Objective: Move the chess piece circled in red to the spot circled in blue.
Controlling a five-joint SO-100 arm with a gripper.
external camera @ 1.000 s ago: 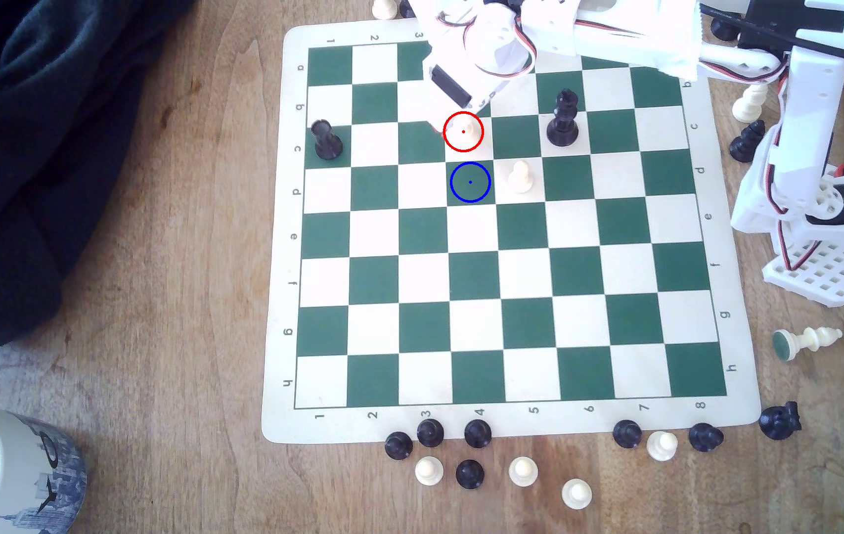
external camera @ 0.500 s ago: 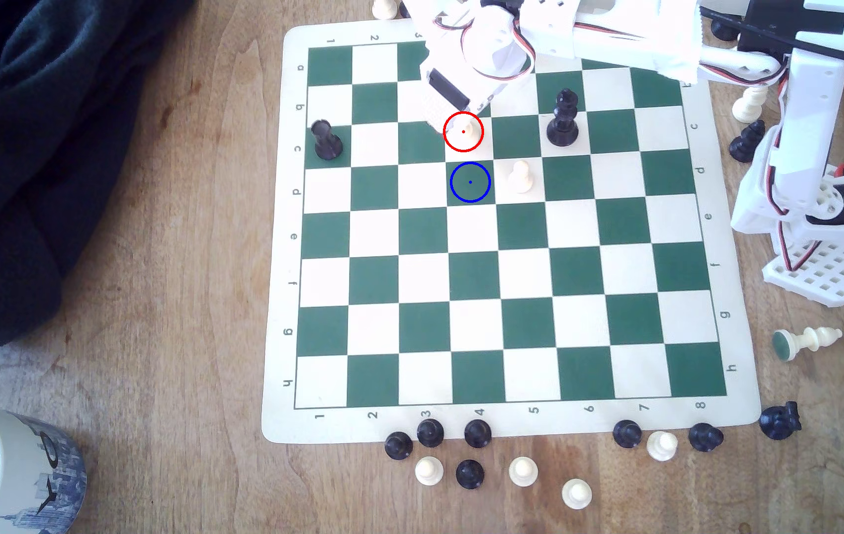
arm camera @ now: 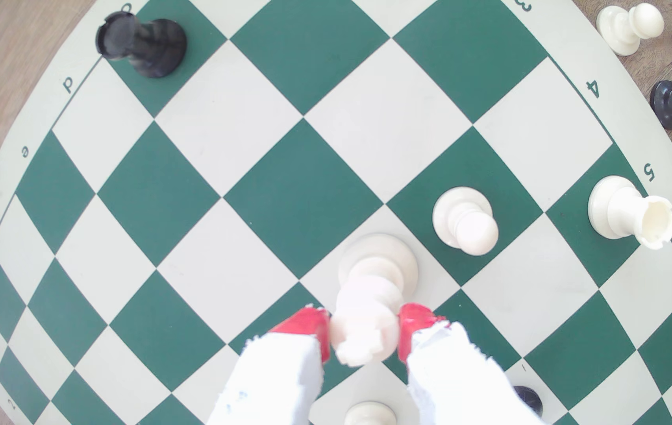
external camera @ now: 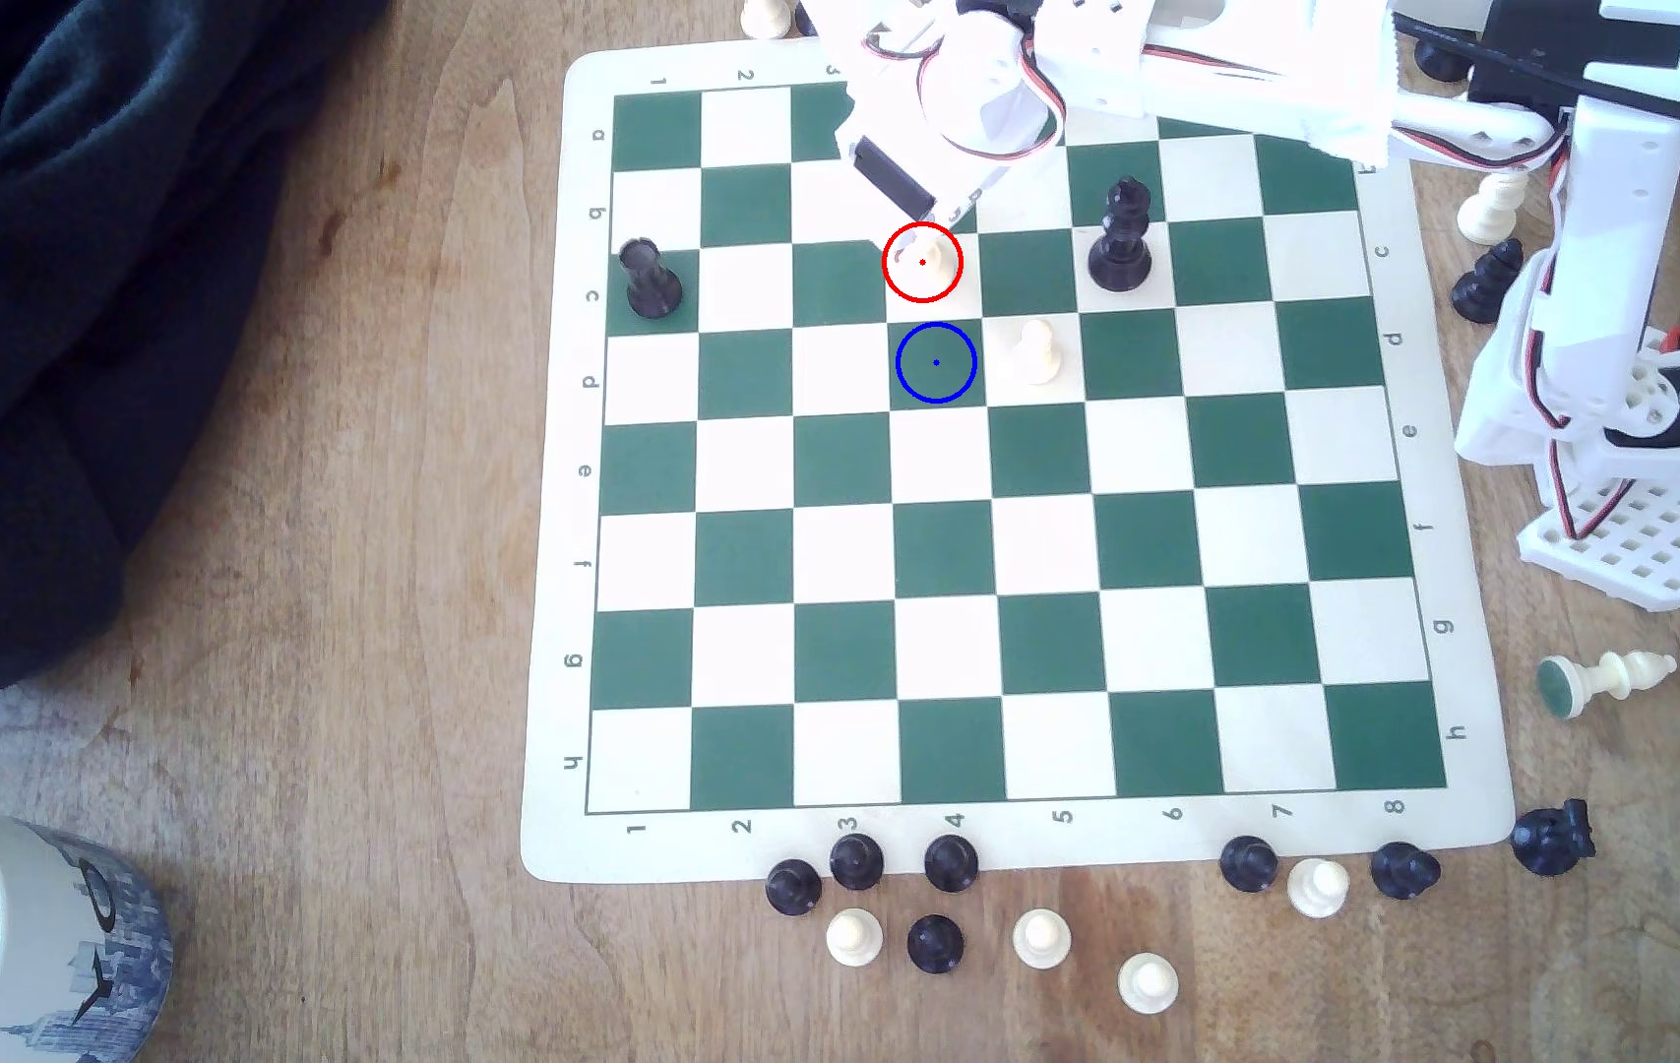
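Gripper: lowered over the red-ringed square in the exterior view; in the wrist view the two red pads are seen closed in on a cream piece, one pad on each side of its top, with no gap visible.
Chess piece circled in red: standing on a cream square of the chessboard, inside the red ring. In the wrist view its top looks notched; the exact type cannot be told from these pictures.
Base of the piece: seen in the wrist view resting on the cream square; no lift is apparent.
Spot circled in blue: a dark green square directly next to the ringed piece's square, on the side toward the exterior view's bottom edge. It is unoccupied.
Neighbouring cream pawn: on the square just beside the blue spot, on the exterior view's right.
Black king and black rook: well apart from both squares.
Done: the approach and, as judged, the grasp.
Left: lift, one-square carry to the blue spot, set-down, release.
Caution: the carry is to be kept off the neighbouring cream pawn.
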